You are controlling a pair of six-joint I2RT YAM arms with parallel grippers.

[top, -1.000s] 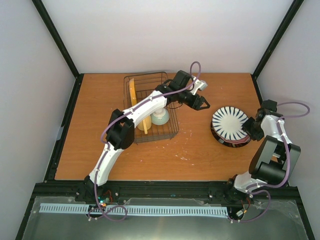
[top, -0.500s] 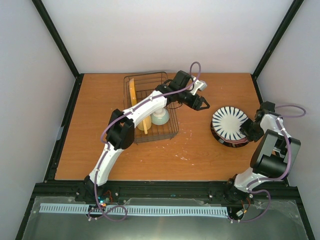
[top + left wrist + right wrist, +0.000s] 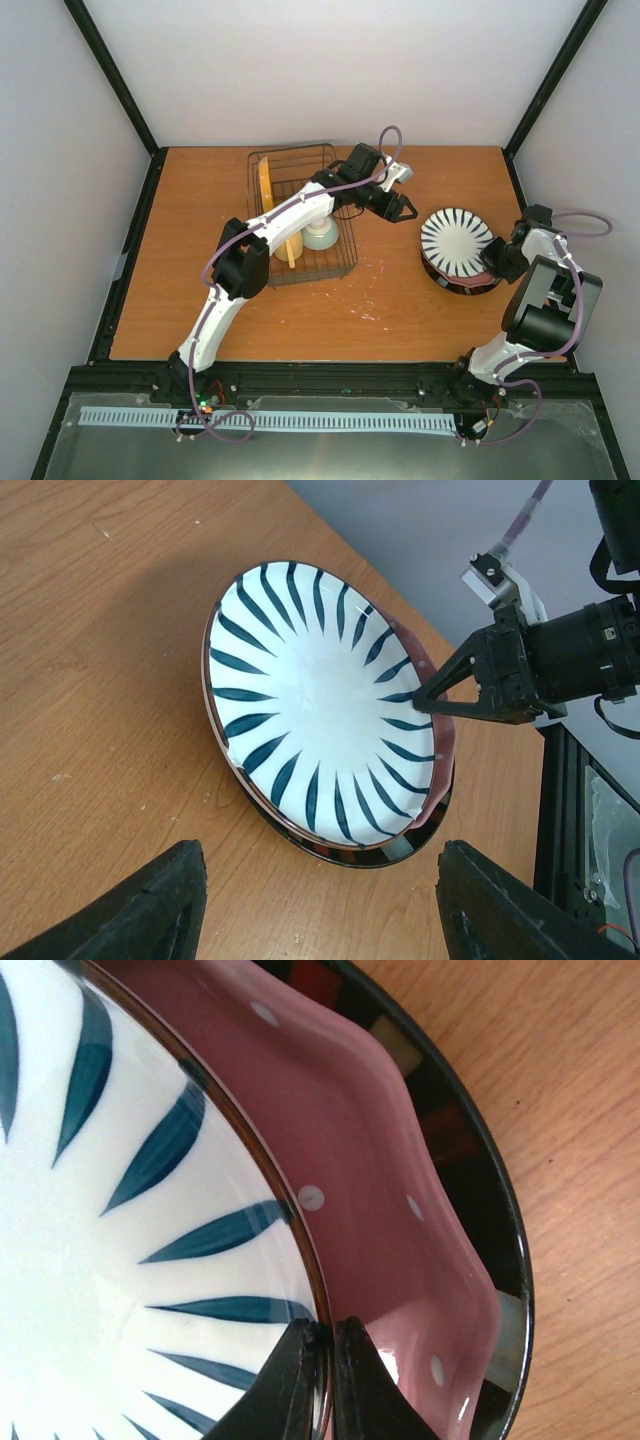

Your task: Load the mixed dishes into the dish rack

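Striped plate (image 3: 320, 690) lies tilted on the pink plate (image 3: 380, 1160), right of the rack (image 3: 295, 165), its rim pinched by the right gripper (image 3: 325, 1355). Left gripper (image 3: 398, 207) hangs spread nearby. So thin a pinch may slip, dropping the plate.

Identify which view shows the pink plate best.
Right wrist: the pink plate sits close up, white-dotted, between the striped plate and black plate. Left wrist shows only its rim; top external, barely a sliver.
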